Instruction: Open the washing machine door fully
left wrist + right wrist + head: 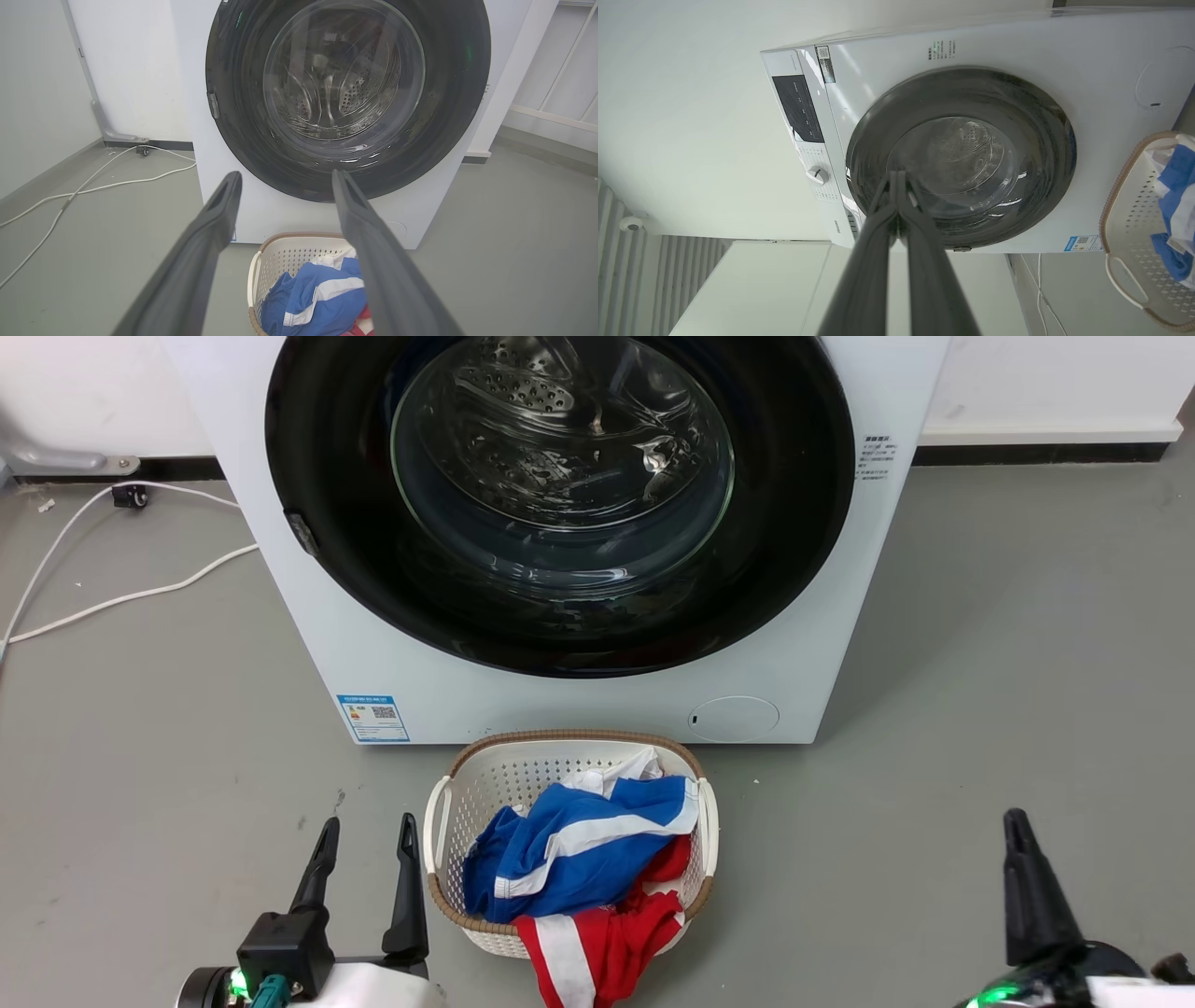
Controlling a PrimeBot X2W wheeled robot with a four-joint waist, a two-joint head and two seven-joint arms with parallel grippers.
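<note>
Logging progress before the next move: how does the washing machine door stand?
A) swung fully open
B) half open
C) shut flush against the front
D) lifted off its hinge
C: the washing machine door sits flush against the front of the washing machine, with no gap at its rim.

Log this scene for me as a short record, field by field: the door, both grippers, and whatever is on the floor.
door: washing machine door, shut against the washing machine
left gripper: open, holding nothing, short of the door
right gripper: shut, holding nothing, short of the door
floor: laundry basket of blue, white and red clothes, in front of the machine
cable: white cable, left of the machine
</note>
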